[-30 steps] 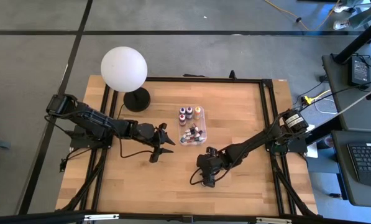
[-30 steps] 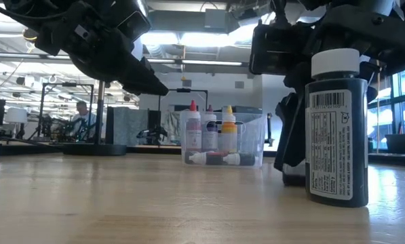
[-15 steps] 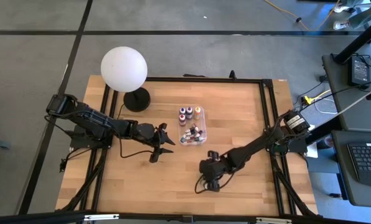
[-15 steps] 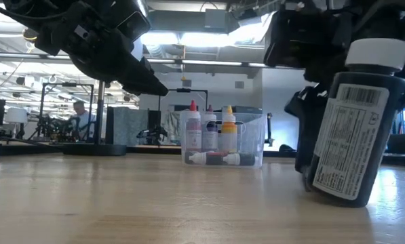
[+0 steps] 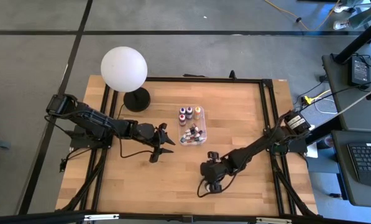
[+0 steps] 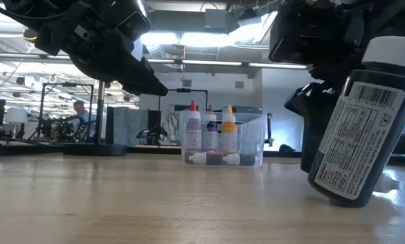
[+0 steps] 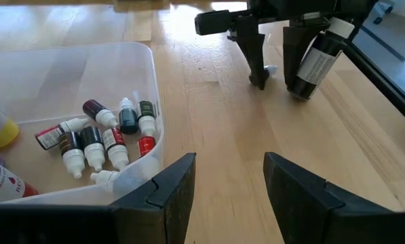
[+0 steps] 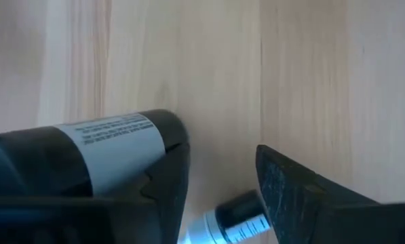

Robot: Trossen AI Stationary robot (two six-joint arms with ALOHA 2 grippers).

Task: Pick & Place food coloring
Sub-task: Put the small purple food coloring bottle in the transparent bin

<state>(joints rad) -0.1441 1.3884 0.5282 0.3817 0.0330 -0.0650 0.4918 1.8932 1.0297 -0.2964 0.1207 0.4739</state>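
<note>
A clear plastic box [image 5: 192,126] mid-table holds several small food coloring bottles [image 7: 100,135], some upright, some lying down. My left gripper [image 7: 229,183] hovers open just to the left of the box [image 7: 148,81], touching nothing. My right gripper [image 5: 211,178] points down near the table's front edge. A small dropper bottle [image 8: 237,215] lies on the wood between its open fingers; whether they touch it I cannot tell. A bigger dark bottle [image 6: 361,129] with a white cap and barcode label stands tipped beside that gripper. My right gripper meets the big dark bottle's labelled side [image 8: 163,139] with the outer side of one finger [image 8: 171,179]. The fingers point steeply down. The bottle [image 7: 316,62] leans away from the finger, tilted, with only its bottom edge on the table.
A white globe lamp [image 5: 123,68] on a black base stands at the table's far left. A black frame [image 5: 269,124] runs round the wooden top. Bare wood lies between the two grippers and along the front.
My right gripper has shifted a little toward the table's near edge. The big dark bottle, upright a second ago, has tipped over sideways and now leans on its bottom edge. My left arm has kept still.
</note>
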